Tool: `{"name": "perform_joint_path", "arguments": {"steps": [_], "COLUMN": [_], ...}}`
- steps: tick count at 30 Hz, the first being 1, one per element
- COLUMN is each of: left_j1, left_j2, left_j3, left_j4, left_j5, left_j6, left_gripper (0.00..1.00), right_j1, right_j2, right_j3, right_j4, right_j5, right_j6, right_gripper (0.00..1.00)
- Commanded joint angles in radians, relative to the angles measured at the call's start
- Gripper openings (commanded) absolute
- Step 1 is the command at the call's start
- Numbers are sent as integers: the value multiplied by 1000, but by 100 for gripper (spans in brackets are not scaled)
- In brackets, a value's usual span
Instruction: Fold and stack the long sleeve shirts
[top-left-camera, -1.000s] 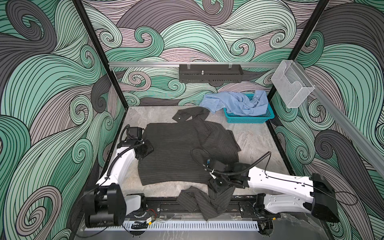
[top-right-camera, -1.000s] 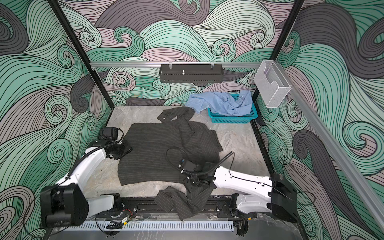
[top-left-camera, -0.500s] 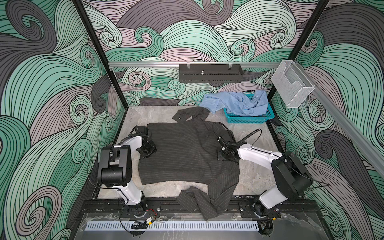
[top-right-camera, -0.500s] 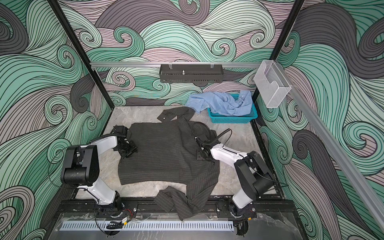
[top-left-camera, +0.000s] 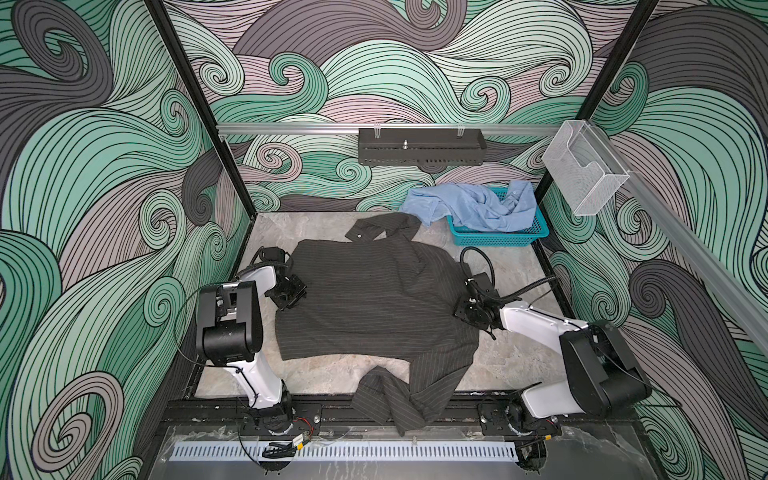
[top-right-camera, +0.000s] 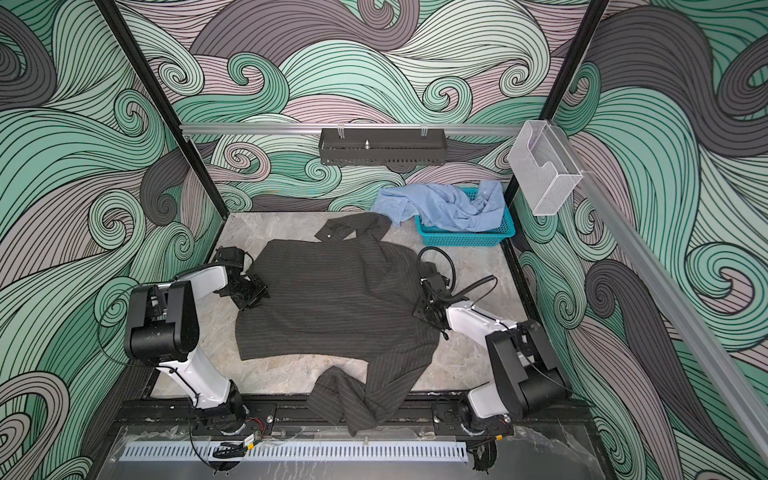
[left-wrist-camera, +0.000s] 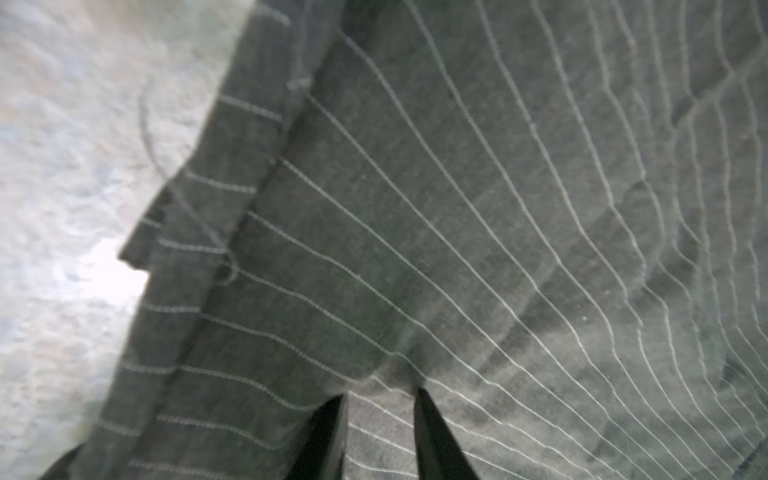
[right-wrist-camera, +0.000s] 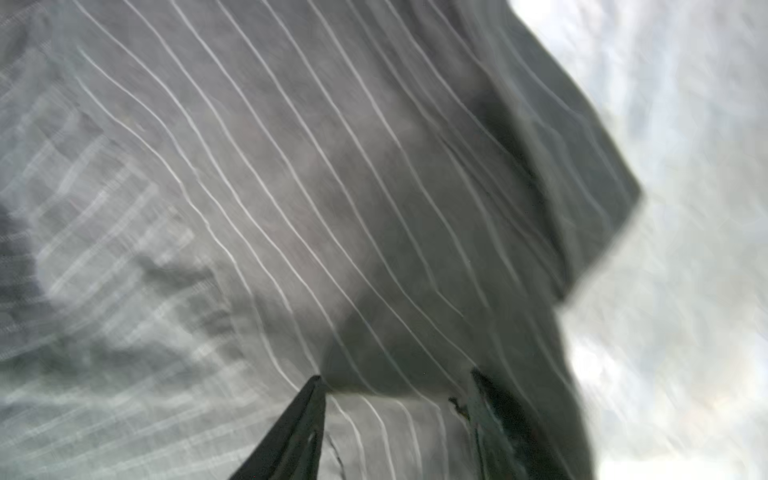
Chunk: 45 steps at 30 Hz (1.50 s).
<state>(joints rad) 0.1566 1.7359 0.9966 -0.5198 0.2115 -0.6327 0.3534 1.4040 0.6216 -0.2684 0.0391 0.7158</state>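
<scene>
The dark pinstriped long sleeve shirt (top-left-camera: 374, 303) (top-right-camera: 332, 303) lies spread on the table, one sleeve (top-left-camera: 399, 399) trailing over the front edge. My left gripper (top-left-camera: 291, 297) (left-wrist-camera: 380, 395) rests on its left edge, jaws apart, with flat cloth showing between the tips. At the shirt's right edge sits my right gripper (top-left-camera: 465, 309) (right-wrist-camera: 397, 380), also with jaws apart on the cloth, which ridges slightly at the tips. The light blue shirt (top-left-camera: 478, 205) (top-right-camera: 444, 203) is crumpled in and over the basket.
A teal basket (top-left-camera: 498, 239) stands at the back right corner of the table (top-left-camera: 511, 361). A black shelf (top-left-camera: 419, 147) hangs on the back rail and a clear box (top-left-camera: 582, 174) on the right rail. Patterned walls close in both sides.
My right gripper has left the shirt's front middle and come to its right edge. The left gripper has stayed at the left edge, its arm folded back.
</scene>
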Motion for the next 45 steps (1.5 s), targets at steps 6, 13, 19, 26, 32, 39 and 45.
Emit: {"name": "perform_joint_path", "arguments": {"steps": [6,13,19,26,32,39,45], "left_j1": [-68,-66,-65,-62,-39,-18,-24], "left_j2": [-180,-76,147,446,515,478,441], "left_j3": [71,281,495,784,791,724,706], "left_j4": [-155,-231,-274,-409,-474,-515,-514], "left_j5": [35,42,44,12,-42,-50,21], "left_j6": [70,91,73,88,93,160,198], "left_gripper": [55,55,54,52,51,51,50], "right_j1": [78,70,52,2,-15,-10,-10], "right_j2": [-209,81,402,623,584,385,238], "right_j3": [132,424,690,850,707,439,449], "right_j4": [-239,-260,-268,-338,-381,-427,-409], "right_j5": [84,66,7,-7,-17,-21,-20], "right_j6": [-77,-151,-169,-120,-53,-24,-67], "right_gripper": [66,67,66,64,63,63,69]}}
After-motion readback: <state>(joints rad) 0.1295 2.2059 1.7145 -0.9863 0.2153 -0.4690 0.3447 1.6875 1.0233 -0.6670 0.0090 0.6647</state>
